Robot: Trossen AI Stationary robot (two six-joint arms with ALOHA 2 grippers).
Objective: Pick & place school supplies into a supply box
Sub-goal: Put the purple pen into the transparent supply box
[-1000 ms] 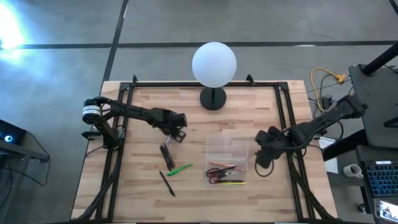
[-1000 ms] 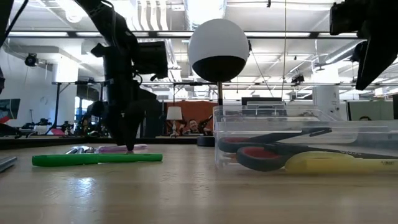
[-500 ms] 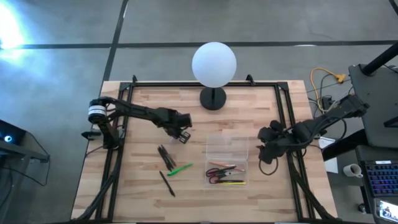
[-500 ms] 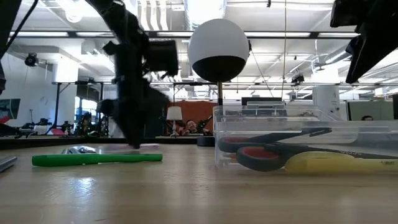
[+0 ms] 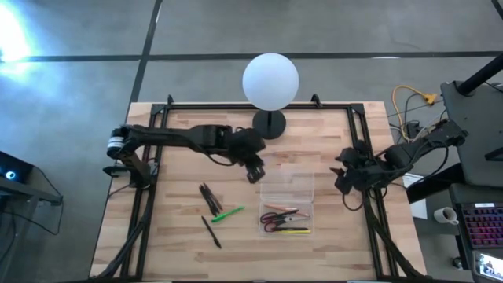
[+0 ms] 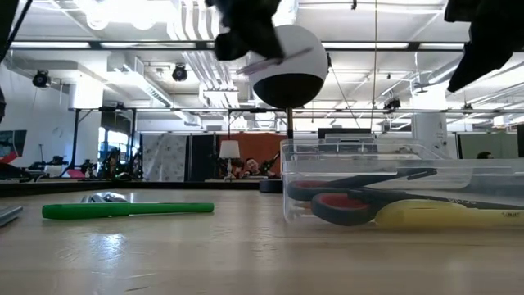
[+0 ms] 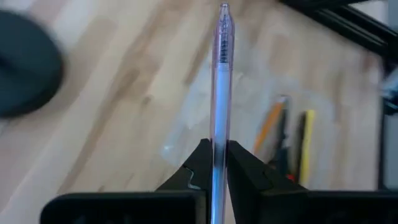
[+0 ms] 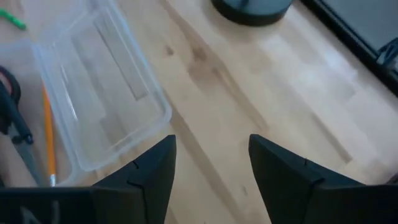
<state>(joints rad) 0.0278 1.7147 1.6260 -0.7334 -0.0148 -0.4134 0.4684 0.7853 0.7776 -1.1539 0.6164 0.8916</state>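
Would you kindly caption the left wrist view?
Left gripper carrying a clear pen toward the supply box.

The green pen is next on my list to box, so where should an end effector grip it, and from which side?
Grip the green pen near the middle of its barrel, coming straight down from above. It lies flat on the table, with bare wood along both long sides, though the black pens crowd its one end.

Right claw (image 8: 211,171) with fingers apart above light wooden bench (image 8: 261,93), clear rectangular plastic box (image 8: 102,93) holding orange pencil (image 8: 47,134), red-handled scissors (image 8: 13,118)
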